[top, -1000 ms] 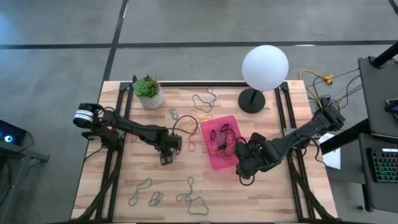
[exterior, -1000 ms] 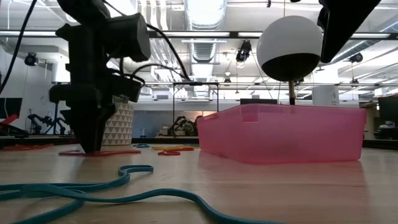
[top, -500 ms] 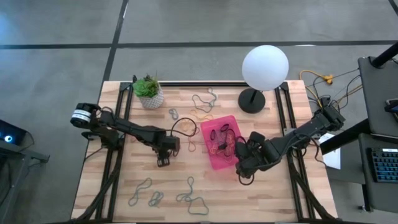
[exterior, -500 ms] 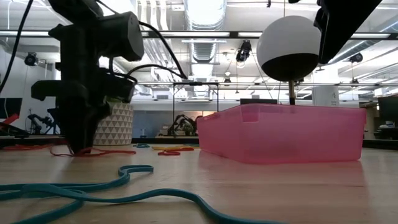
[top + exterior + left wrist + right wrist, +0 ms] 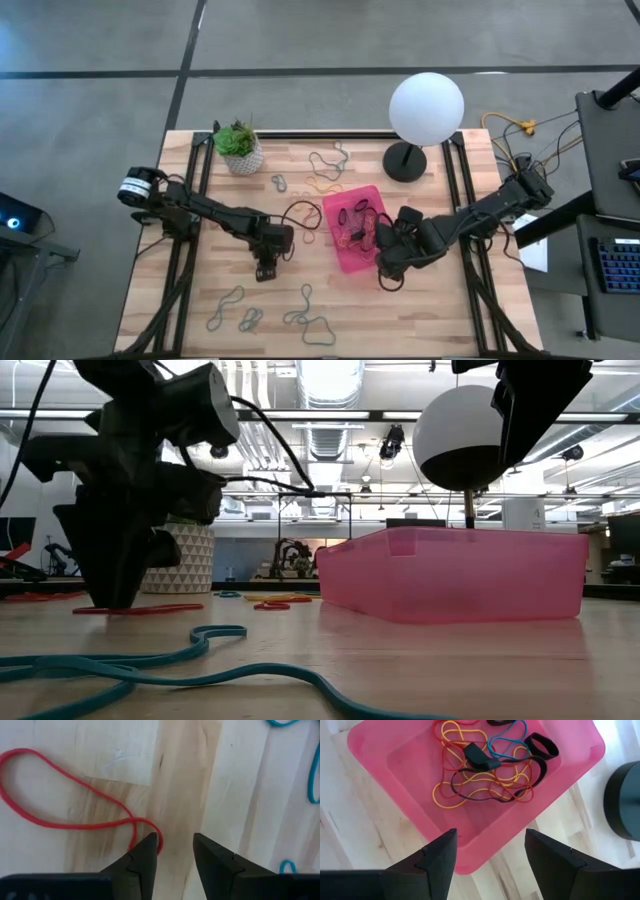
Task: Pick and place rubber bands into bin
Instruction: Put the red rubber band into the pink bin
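Note:
The pink bin [image 5: 345, 258] sits right of the table's centre, with several rubber bands [image 5: 485, 767] in red, yellow, blue and black lying in it. My right gripper [image 5: 490, 852] hangs open above the bin's near right corner [image 5: 385, 272]. My left gripper [image 5: 172, 842] is open and low over the table left of the bin [image 5: 265, 268]. A red rubber band [image 5: 55, 800] lies flat on the wood, its loop end right at one fingertip. The low view shows that band [image 5: 140, 608] on the table beside the left gripper [image 5: 110, 598]. My left gripper points down at the table from above. The red band's loop end [image 5: 159, 839] curls along the inner edge of one fingertip [image 5: 147, 847], while the band lies flat on the table. I cannot tell whether the finger touches it.
A potted plant [image 5: 240, 150] and a globe lamp [image 5: 427, 108] with a black base [image 5: 405, 160] stand at the far edge. Loose bands lie between them [image 5: 325, 165], beside the bin [image 5: 310, 238], and near the near edge in teal [image 5: 240, 310] [image 5: 150, 660].
My left gripper has moved a little toward the table's near edge and tilted, with one fingertip still at the red band's loop end. The band stays flat on the table. The right arm has shifted slightly over the bin.

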